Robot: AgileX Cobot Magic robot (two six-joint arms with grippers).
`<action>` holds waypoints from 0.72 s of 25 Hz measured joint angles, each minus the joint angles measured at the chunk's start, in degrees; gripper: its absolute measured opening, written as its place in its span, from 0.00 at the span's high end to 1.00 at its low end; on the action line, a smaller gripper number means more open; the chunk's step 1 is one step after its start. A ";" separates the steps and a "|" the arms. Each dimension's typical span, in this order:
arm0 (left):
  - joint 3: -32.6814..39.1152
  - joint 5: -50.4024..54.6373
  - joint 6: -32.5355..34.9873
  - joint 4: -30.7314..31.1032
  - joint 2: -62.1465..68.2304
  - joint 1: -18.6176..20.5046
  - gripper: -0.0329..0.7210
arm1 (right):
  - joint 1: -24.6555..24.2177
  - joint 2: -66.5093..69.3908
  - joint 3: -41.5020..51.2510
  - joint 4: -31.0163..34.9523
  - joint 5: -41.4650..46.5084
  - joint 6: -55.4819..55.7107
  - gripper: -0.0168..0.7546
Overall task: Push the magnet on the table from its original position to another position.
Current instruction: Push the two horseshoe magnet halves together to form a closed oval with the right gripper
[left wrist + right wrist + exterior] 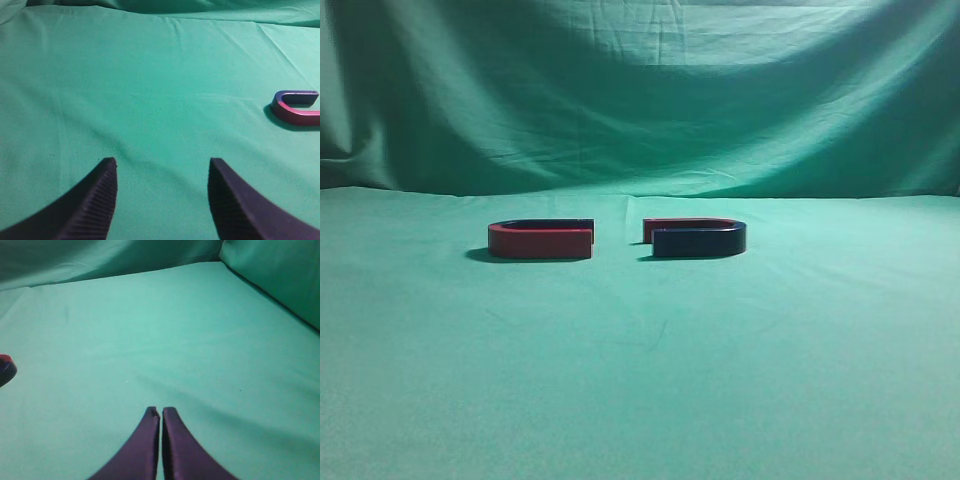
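Two red-and-blue horseshoe magnets lie flat on the green cloth in the exterior view, open ends facing each other with a small gap. The left magnet [541,239] shows its red limb in front; the right magnet [696,238] shows its dark blue limb in front. Neither gripper shows in the exterior view. In the left wrist view my left gripper [162,162] is open and empty over bare cloth, with the left magnet [296,108] far to its right. My right gripper [160,411] is shut and empty; a bit of the right magnet [6,369] shows at the left edge.
The green cloth [640,380] covers the whole table and rises as a draped backdrop [640,90] behind the magnets. A fold of the same cloth [280,275] stands at the right in the right wrist view.
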 joint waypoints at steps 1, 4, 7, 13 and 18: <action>0.00 0.00 0.00 0.00 0.00 0.00 0.46 | 0.00 0.00 0.00 0.07 0.00 0.00 0.98; 0.00 0.00 0.00 0.00 0.00 0.00 0.46 | 0.00 0.00 0.00 0.00 0.00 0.00 0.98; 0.00 0.00 0.00 0.00 0.00 0.00 0.46 | 0.00 0.00 0.00 0.00 0.00 0.00 0.98; 0.00 0.00 0.00 0.00 0.00 0.00 0.46 | 0.00 0.00 0.00 0.00 0.00 0.00 0.98; 0.00 0.00 0.00 0.00 0.00 0.00 0.46 | 0.00 0.00 0.00 0.00 0.00 0.00 0.98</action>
